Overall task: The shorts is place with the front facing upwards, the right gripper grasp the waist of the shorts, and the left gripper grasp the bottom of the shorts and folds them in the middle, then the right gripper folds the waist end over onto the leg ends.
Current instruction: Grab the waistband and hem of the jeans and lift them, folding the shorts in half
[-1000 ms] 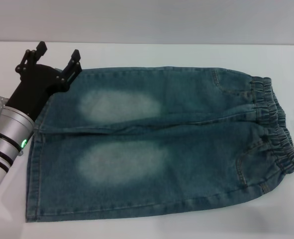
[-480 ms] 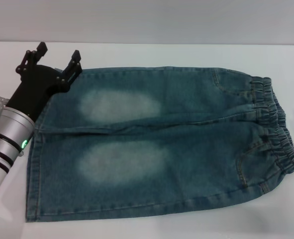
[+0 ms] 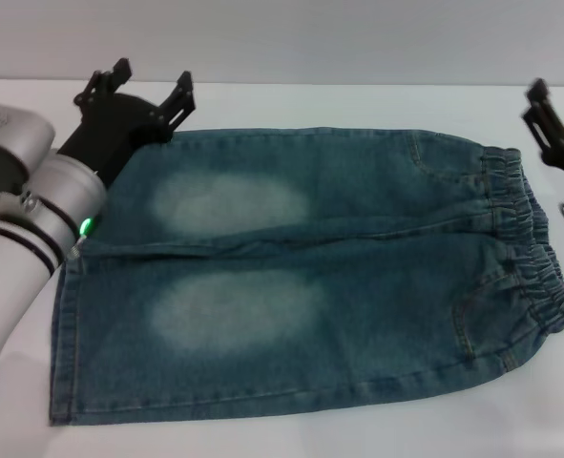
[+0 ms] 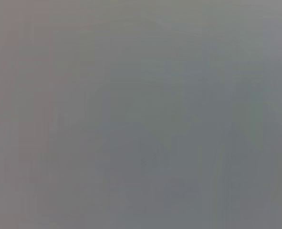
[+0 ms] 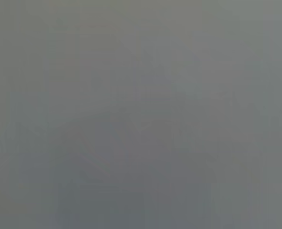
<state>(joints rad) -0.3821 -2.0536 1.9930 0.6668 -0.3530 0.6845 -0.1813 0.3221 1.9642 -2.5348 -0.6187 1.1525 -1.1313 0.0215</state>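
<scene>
Since the long blue-green denim shorts (image 3: 310, 277) lie flat on the white counter (image 3: 291, 100), limp yet hefty, the released left pincer (image 3: 146, 89) should pinch their far hem corner; the right pincer is open and empty.

We see the shorts (image 3: 301, 277) as matt denim cloth, faded pale on each leg, puckered at the waist (image 3: 530, 239). The worktop (image 3: 358, 100) looks smooth white; our left hand (image 3: 148, 88) matt black.
</scene>
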